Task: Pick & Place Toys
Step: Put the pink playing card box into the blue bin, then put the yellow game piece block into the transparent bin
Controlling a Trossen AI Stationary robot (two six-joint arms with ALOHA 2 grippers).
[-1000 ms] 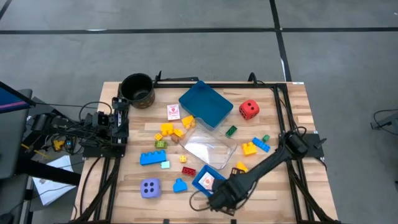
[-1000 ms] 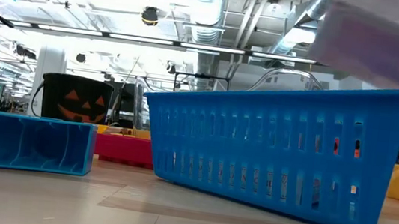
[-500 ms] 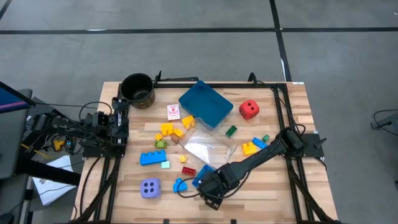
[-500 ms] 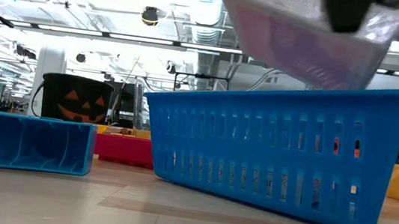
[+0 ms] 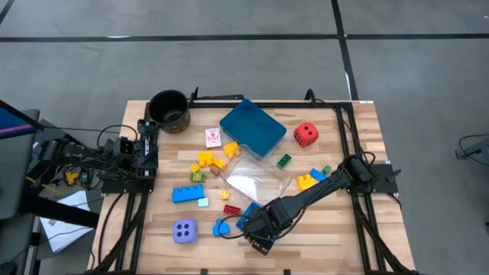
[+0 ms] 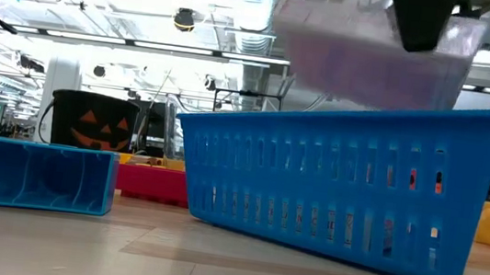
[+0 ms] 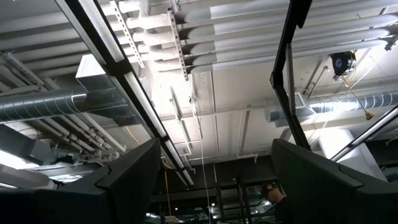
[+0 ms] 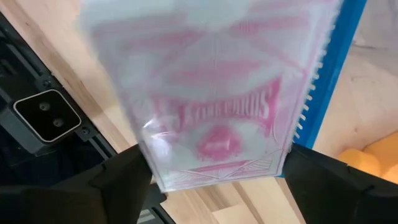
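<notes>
Looking past my right gripper (image 8: 214, 186) fingers, they're pinching a white red-printed card pack (image 8: 211, 93) over the small blue tray (image 5: 248, 218) at the high view's lower middle, left gripper (image 7: 211, 180) spread wide, parked far left.

The right gripper (image 5: 260, 229), gripping a card pack (image 8: 211, 93), has swung left over the small blue tray (image 6: 342, 181).

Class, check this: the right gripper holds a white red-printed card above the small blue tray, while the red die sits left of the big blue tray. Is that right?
One error: in the high view the red die sits right of the big blue tray, not left. The right gripper does hold the card above the small blue tray.
</notes>
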